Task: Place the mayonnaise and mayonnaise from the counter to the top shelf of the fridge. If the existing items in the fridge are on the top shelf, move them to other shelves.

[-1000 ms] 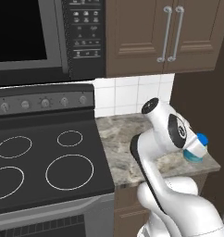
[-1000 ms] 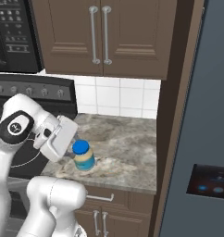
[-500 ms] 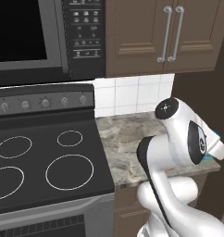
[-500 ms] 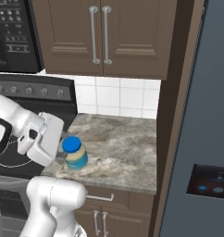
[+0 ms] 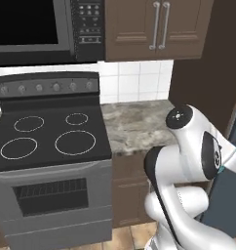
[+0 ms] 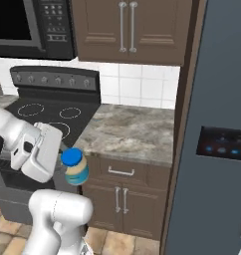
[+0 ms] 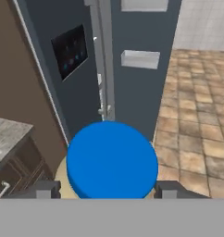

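Observation:
My gripper [image 6: 68, 168] is shut on the cream-yellow mayonnaise jar [image 6: 76, 168] with the blue lid and holds it in the air in front of the cabinets, off the counter [image 6: 128, 132]. In the hand view the blue lid [image 7: 112, 164] sits between the dark fingertips [image 7: 45, 189], and past it stand the fridge [image 7: 132, 88], its black panel [image 7: 70, 50] and its grey handle [image 7: 102, 69]. The fridge [image 6: 219, 99] is open and shows its white door bins, but the red can and the yellow ball are hidden. The second, whitish jar is out of view.
The black stovetop [image 5: 47, 139] with its oven lies left of the counter [image 5: 134, 126]. Brown wall cabinets [image 6: 127, 25] and a microwave [image 5: 42, 27] hang above. A tiled floor [image 7: 197, 115] runs in front of the fridge.
The whole picture has shifted: the base has backed away from the counter. The arm has drawn the jar off the counter and holds it low in front of the cabinets.

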